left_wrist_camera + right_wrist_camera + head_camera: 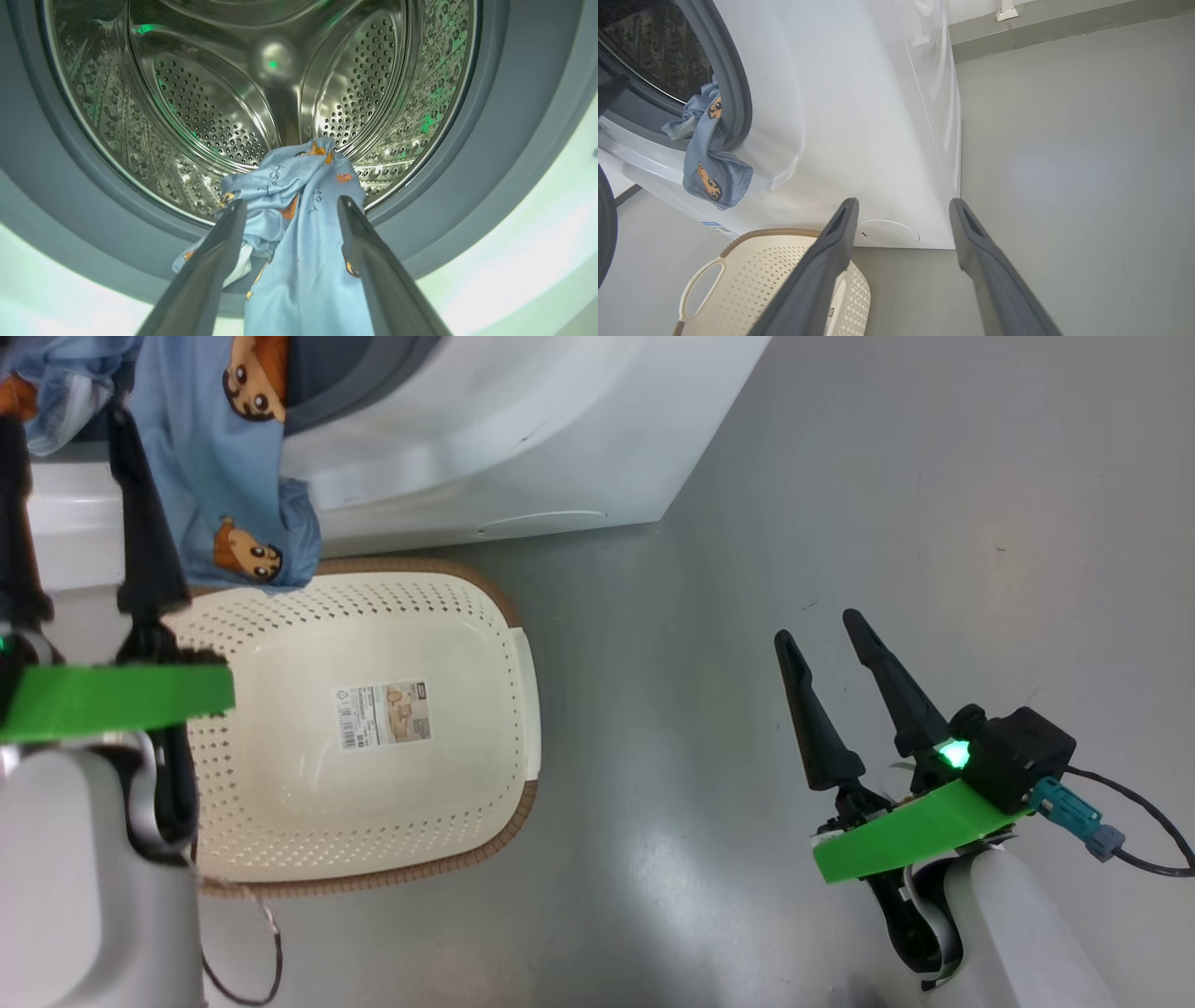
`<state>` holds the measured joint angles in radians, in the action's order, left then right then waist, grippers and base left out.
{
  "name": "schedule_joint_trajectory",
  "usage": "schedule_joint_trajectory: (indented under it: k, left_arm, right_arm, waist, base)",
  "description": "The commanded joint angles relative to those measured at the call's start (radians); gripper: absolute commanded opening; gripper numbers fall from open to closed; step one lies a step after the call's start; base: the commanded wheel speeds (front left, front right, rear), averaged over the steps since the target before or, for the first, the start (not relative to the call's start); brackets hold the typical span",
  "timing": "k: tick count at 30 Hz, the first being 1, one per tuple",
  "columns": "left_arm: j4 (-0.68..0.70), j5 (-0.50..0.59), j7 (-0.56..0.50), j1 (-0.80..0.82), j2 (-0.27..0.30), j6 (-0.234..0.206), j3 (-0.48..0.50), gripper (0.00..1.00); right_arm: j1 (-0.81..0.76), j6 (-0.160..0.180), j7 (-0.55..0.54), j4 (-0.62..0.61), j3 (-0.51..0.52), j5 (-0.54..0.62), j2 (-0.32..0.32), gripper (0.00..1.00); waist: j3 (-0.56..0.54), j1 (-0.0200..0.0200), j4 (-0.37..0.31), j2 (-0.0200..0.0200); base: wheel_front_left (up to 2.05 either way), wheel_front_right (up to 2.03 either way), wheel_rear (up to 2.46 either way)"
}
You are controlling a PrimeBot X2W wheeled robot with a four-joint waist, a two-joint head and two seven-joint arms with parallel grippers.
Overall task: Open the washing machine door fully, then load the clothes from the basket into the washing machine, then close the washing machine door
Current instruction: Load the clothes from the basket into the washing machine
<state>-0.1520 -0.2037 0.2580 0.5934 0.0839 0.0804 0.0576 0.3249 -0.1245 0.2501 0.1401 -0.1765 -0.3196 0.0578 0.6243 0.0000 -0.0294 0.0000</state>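
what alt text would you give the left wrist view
A light blue fabric garment with orange cartoon prints drapes from the perforated steel drum out over the grey rubber gasket of the white front-loading washing machine. The two long dark fingers of the left gripper stand open on either side of it.

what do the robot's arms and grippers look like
The left gripper and right gripper each have two long tapering dark fingers fixed to a bright green bracket on a pale forearm. The right one carries a black module with a green light, a teal plug and a black cable.
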Motion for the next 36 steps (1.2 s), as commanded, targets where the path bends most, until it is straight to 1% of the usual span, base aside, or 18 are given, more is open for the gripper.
schedule_joint_trajectory:
  k: [1,10,18,36]
  left_arm:
    - [0.035,0.007,0.004,-0.049,0.025,-0.010,0.035,1.00]
    - [0.050,0.017,0.004,-0.178,-0.001,-0.012,0.062,1.00]
    - [0.062,0.017,0.004,-0.266,-0.021,-0.014,0.061,1.00]
    - [0.080,0.009,0.004,-0.419,-0.033,-0.046,0.044,1.00]
  right_arm:
    - [-0.029,-0.006,0.012,-0.019,-0.025,-0.006,-0.008,1.00]
    - [-0.032,-0.006,0.012,-0.021,-0.026,-0.004,-0.008,1.00]
    - [-0.030,-0.006,0.012,-0.020,-0.026,-0.002,-0.008,1.00]
    - [-0.026,-0.006,0.012,-0.013,-0.034,-0.007,-0.008,1.00]
  waist:
    - [0.000,0.0000,-0.001,0.0000]
    - [0.002,0.0000,-0.002,0.0000]
    - [0.001,0.0000,-0.002,0.0000]
    - [-0.005,0.0000,-0.011,0.0000]
  base:
    - [0.00,0.00,0.00]
    - [0.00,0.00,0.00]
    - [0.00,0.00,0.00]
    - [0.00,0.00,0.00]
